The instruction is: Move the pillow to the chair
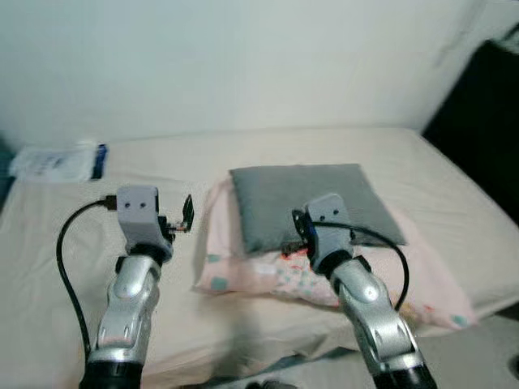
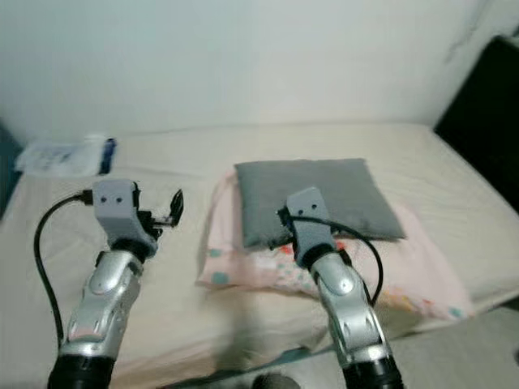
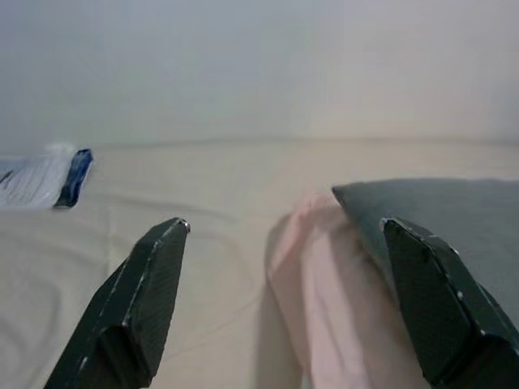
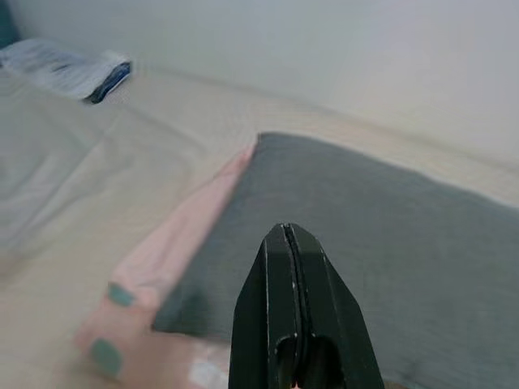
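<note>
A grey pillow (image 1: 304, 203) lies flat on top of a larger pink pillow (image 1: 243, 274) with teal spots, in the middle of the beige bed (image 1: 162, 170). My left gripper (image 3: 284, 227) is open and hovers over the sheet just left of the pink pillow's (image 3: 312, 275) edge, level with the grey pillow's (image 3: 438, 207) left corner. My right gripper (image 4: 285, 235) is shut with nothing between its fingers. It sits low over the near edge of the grey pillow (image 4: 381, 235), pointing across it toward the wall.
A white and blue packet (image 1: 57, 162) lies at the bed's far left by the wall. A dark object (image 1: 486, 121) stands beyond the bed's right side. Bare sheet stretches left of the pillows. The bed's front edge (image 1: 268, 356) is just ahead of me.
</note>
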Robot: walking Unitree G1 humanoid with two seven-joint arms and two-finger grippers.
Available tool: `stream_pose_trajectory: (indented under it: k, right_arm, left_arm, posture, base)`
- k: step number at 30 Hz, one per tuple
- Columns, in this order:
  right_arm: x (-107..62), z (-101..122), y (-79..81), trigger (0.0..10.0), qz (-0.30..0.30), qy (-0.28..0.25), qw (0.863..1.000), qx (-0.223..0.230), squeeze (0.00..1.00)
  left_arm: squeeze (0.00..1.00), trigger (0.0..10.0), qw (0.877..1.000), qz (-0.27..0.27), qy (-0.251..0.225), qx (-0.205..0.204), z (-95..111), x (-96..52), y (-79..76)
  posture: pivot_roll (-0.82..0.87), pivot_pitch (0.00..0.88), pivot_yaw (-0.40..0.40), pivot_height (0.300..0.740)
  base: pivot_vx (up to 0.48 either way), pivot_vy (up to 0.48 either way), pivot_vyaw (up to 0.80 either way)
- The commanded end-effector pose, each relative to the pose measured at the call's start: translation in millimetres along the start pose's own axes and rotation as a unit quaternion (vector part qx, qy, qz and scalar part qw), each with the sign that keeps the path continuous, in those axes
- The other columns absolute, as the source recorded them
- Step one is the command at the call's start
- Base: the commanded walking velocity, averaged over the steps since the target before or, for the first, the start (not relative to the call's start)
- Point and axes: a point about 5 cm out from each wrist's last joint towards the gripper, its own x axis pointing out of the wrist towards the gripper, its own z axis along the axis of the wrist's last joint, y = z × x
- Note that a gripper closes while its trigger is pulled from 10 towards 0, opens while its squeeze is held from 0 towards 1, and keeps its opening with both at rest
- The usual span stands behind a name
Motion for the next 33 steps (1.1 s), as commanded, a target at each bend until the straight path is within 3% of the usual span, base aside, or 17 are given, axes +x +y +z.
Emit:
stream_pose_trajectory:
  k: [1,14,33]
  right_arm:
    - [-1.8,-1.3,-2.8,10.0,0.004,0.002,1.0,0.004,0.0]
    - [0.7,1.3,-6.5,10.0,0.015,0.006,1.0,-0.01,0.0]
    - [1.2,0.1,-7.9,10.0,0.019,0.012,1.0,-0.015,0.0]
  left_arm:
    - [0.0,10.0,1.0,0.0,0.011,-0.004,-4.6,-2.2,-1.3]
    - [0.0,10.0,1.0,0.023,0.017,0.007,-7.0,-2.5,1.1]
    - [0.0,10.0,0.999,0.02,0.026,0.012,-9.0,-1.3,1.0]
  posture:
    - [-0.04,0.103,-0.096,0.74]
    - [-0.05,0.109,-0.101,0.74]
    - [-0.05,0.109,-0.104,0.74]
  base:
    - [0.0,0.0,0.0]
    - [0.0,0.0,0.0]
    - [0.0,-0.391,0.0]
